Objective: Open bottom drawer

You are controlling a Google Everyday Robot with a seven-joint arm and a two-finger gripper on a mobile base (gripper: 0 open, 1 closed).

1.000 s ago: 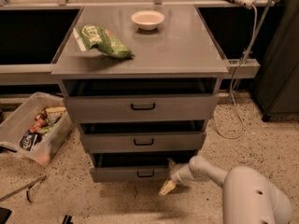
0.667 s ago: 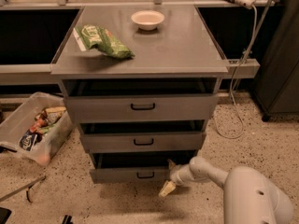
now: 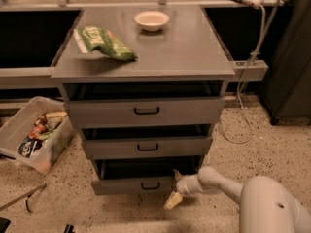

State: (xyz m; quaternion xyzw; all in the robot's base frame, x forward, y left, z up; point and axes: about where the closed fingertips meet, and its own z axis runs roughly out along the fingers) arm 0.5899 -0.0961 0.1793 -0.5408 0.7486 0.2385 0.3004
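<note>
**End effector at the right end of the bottom drawer**

The bottom drawer (image 3: 127,184) sits lowest in the grey metal cabinet, just above the speckled floor (image 3: 272,149). Its front is the narrowest and shortest of the three, plain grey, with a small black bar handle (image 3: 150,185) at its centre. A dark gap shows above the front, so it stands a little way out. The middle drawer (image 3: 146,147) and the top drawer (image 3: 146,111) above it show similar dark gaps.

The end effector (image 3: 175,187) is low at the drawer front's right end, on a pale arm reaching in from the lower right. Its two fingers stand apart, one tan tip (image 3: 173,200) angled towards the floor; I cannot tell whether they touch the drawer.

On the counter (image 3: 189,52) lie a white bowl (image 3: 152,20) and a green bag (image 3: 104,42). A clear bin (image 3: 17,125) of packets rests on the floor at the left.
</note>
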